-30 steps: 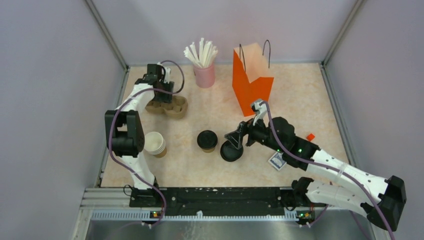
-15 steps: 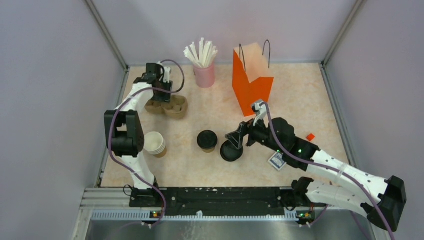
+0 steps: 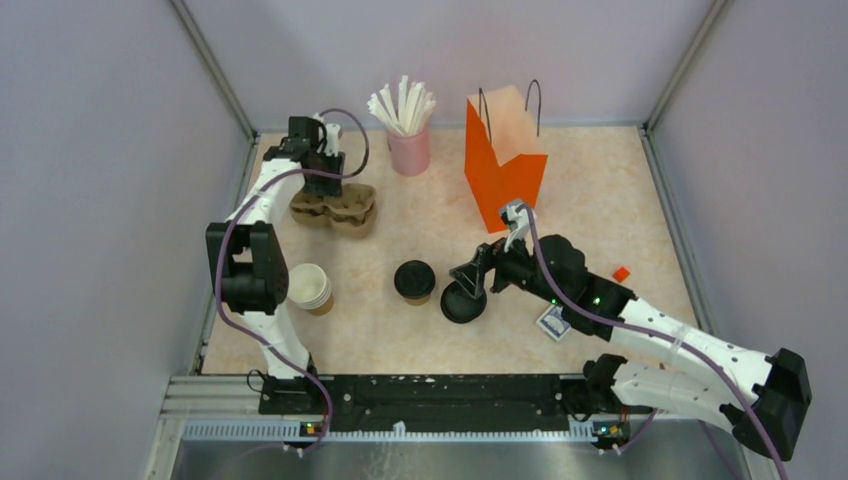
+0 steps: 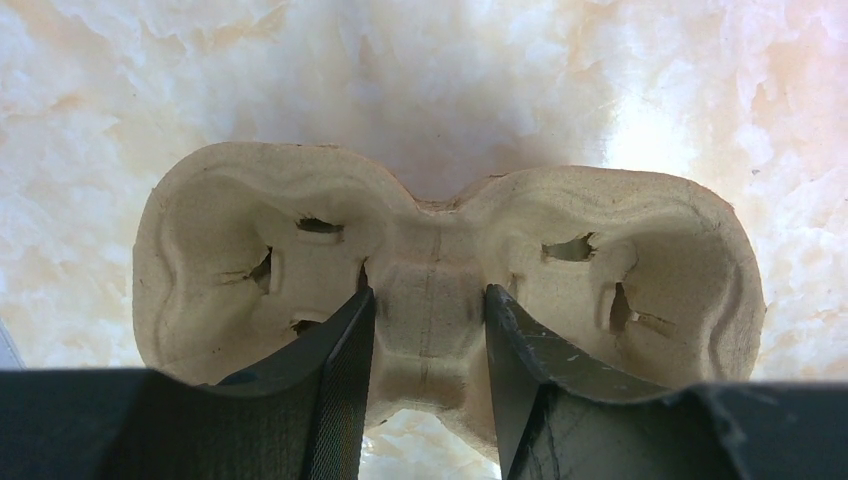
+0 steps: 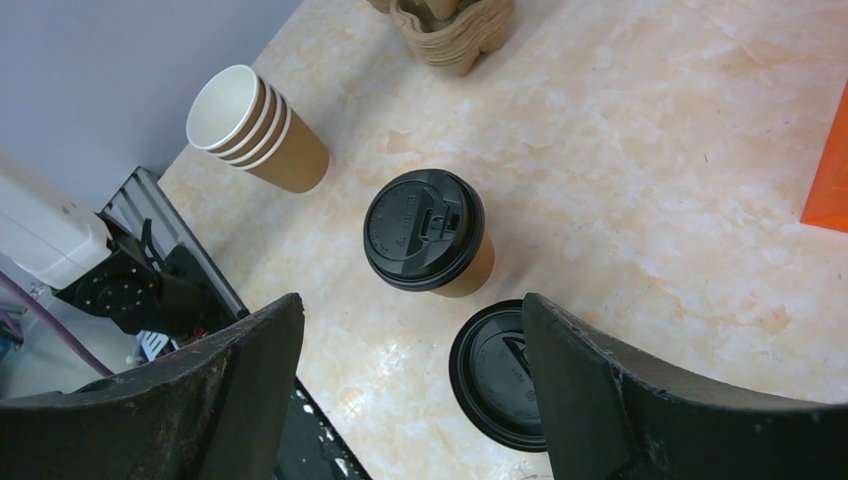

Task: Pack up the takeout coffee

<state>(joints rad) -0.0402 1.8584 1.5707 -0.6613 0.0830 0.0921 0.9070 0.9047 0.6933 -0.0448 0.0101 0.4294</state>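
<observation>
Left end effector (image 4: 425,335): closed partway onto the cup carrier (image 4: 600,260). The carrier's central web is clamped between the two fingers, with one moulded pocket left on each side. In the wrist view both fingers are seen pressed against the web. The carrier is located at the far-left part of the worktop (image 3: 600,190), left of the pink holder (image 3: 409,152) filled with white sticks. Whether the carrier is lifted clear of the worktop cannot be told.

Right end effector (image 5: 410,300): jaws spread wide, nothing gripped. It is held above the worktop near the centre, pointed towards the left arm's side. In the wrist view the takeout coffee (image 5: 425,240) and the loose lid (image 5: 500,375) are both framed between the fingers, and neither is touched.

The takeout coffee is stood upright on the worktop, roughly centre, black sip lid fitted. The loose lid is laid flat just beside it, on the right arm's side and slightly nearer the arm bases. The stack of lidless cups (image 3: 311,287) is placed well to its left, close to the left arm. The orange bag (image 3: 505,160) is stood upright at the far side, open top up, well apart from the coffee. A small orange piece (image 3: 621,273) and a small card (image 3: 553,320) are seen beside the right arm.
</observation>
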